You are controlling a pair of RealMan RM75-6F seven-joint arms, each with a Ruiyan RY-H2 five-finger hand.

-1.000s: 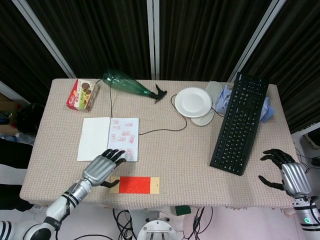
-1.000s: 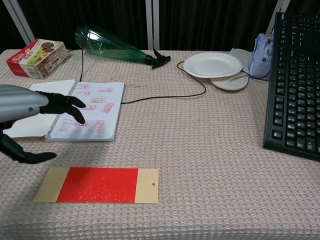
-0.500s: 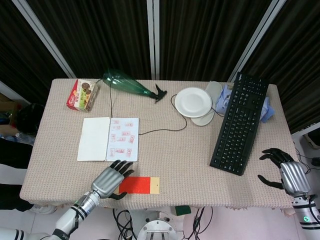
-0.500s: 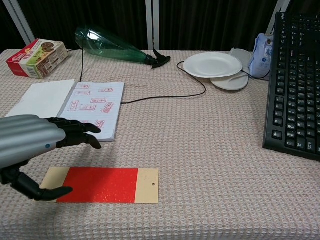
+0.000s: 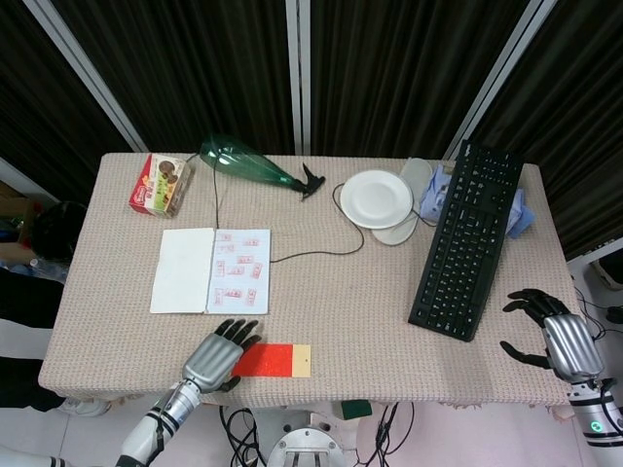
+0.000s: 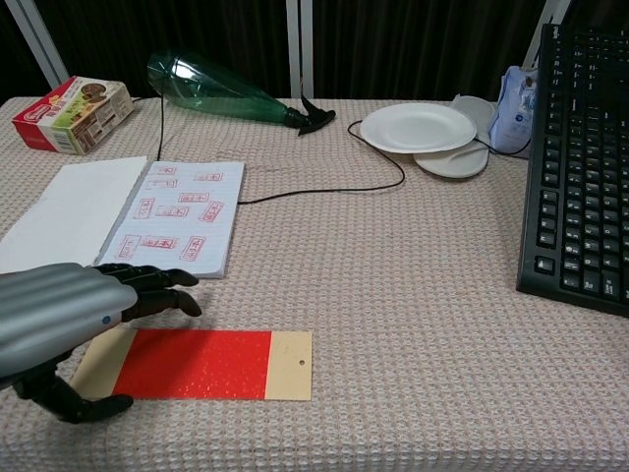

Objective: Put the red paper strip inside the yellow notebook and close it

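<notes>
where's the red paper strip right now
The red paper strip lies flat near the table's front edge, left of centre in both views, just in front of the open notebook, with the left robot hand over its left end.

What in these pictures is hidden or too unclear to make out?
- Red paper strip: its left end lies under the left hand in both views; contact unclear.
- Notebook: page printing too small to read; cover colour unseen.
- Keyboard: cut off by the chest view's right edge.
- Blue-white packet: partly behind the keyboard, head view.
</notes>
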